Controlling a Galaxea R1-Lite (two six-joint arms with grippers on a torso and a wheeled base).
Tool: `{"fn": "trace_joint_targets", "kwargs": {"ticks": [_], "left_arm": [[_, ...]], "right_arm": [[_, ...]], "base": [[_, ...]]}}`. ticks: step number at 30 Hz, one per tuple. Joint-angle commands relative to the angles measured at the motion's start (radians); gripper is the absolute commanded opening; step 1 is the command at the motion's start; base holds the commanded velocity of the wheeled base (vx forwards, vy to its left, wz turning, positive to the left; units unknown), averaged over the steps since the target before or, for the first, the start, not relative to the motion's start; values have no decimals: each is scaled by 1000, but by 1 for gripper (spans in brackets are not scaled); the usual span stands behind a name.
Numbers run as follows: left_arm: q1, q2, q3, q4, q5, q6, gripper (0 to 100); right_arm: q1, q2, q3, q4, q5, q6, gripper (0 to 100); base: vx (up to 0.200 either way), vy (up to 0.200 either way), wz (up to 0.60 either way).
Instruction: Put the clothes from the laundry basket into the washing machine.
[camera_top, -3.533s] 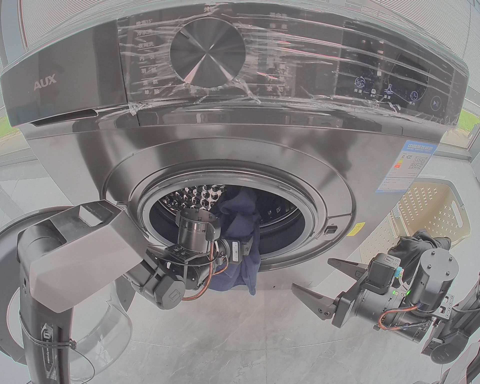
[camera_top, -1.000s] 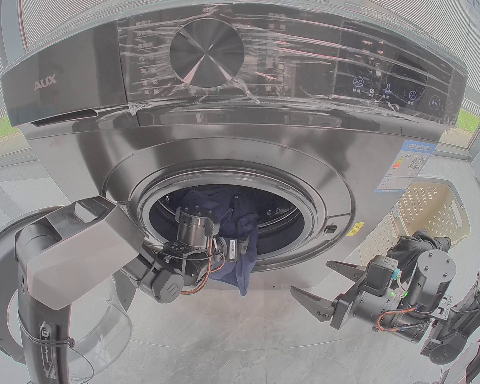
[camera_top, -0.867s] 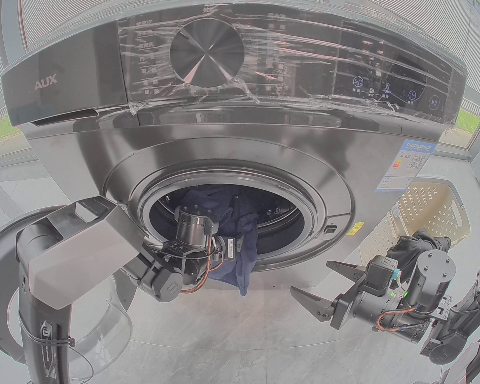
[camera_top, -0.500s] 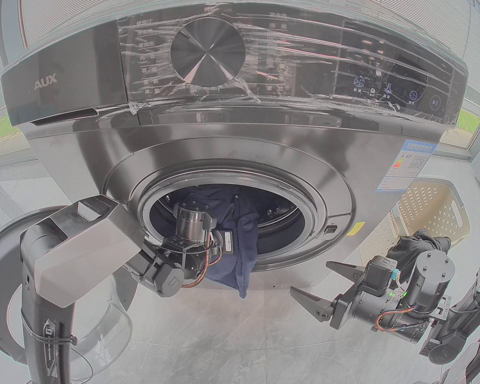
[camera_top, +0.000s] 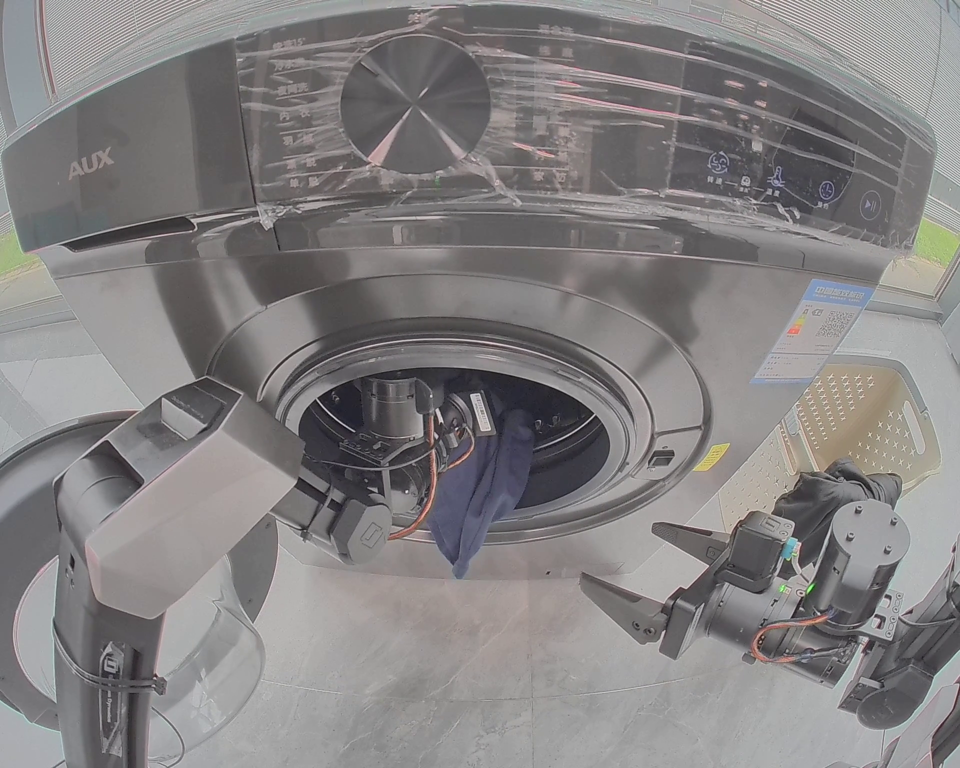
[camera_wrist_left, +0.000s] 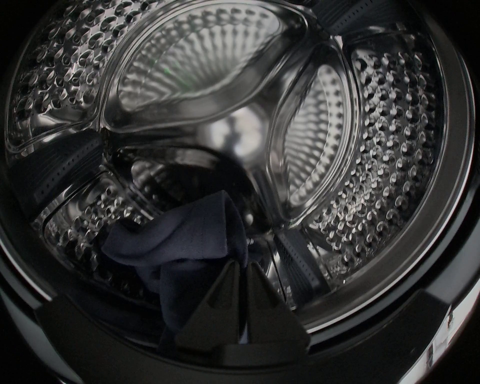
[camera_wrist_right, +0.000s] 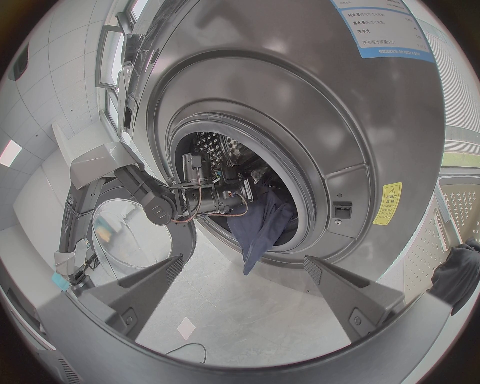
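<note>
Moved: the left arm has pushed up and deeper into the drum (camera_wrist_left: 380, 130), taking the navy cloth (camera_top: 490, 480) with it. Less cloth is bunched in the opening than half a second ago. The right arm has kept its place.
Left gripper (camera_wrist_left: 240, 265): inside the drum, jaws clenched on a fold of the navy cloth.
Navy cloth: partly in. One end lies low in the drum ahead of the jaws, the rest drapes over the door rim (camera_top: 640, 440), and a tail hangs outside towards the floor.
Why held so: the grip sits at the leading end, so a push inward probably drags the trailing part over the rim after it (rather than stuffing it in a lump).
Right gripper (camera_top: 625, 552): jaws spread wide and gripping nothing, hovering above the floor to the right of the opening, well apart from the cloth.
Basket (camera_top: 900, 420): beside the washer (camera_top: 480, 270) on the right, with a black cloth (camera_top: 830, 495) slung over its near rim, not yet loaded.
Edges: the wrist fills the left part of the opening, and the rim's lower lip is where the tail could catch.
Room: the drum is deep and mostly bare beyond the jaws. The open door (camera_top: 220, 640) stands off to the left, out of the way.
</note>
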Motion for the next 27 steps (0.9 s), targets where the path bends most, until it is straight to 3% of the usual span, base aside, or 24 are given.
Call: {"fn": "trace_joint_targets", "kwargs": {"ticks": [1, 5, 7, 8, 16, 17, 22, 27], "left_arm": [[3, 68, -70, -57, -1, 6, 0], [9, 123, -150, -107, -1, 32, 0], [9, 123, -150, -107, -1, 32, 0], [14, 165, -239, -138, 0, 49, 0], [17, 185, -317, -146, 8, 55, 0], [16, 180, -309, -146, 9, 54, 100], [8, 123, -245, -126, 9, 51, 100], [-7, 37, -72, -52, 6, 52, 100]], "right_arm": [[0, 2, 0, -1, 0, 0, 100], [0, 2, 0, -1, 0, 0, 100], [0, 2, 0, -1, 0, 0, 100], [0, 2, 0, -1, 0, -2, 100], [1, 2, 0, 1, 0, -2, 100], [0, 2, 0, 1, 0, -2, 100], [1, 2, 0, -1, 0, -2, 100], [1, 2, 2, 1, 0, -2, 100]], "base": [[0, 0, 0], [0, 0, 0], [0, 0, 0], [0, 0, 0], [0, 0, 0], [0, 0, 0], [0, 0, 0], [0, 0, 0]]}}
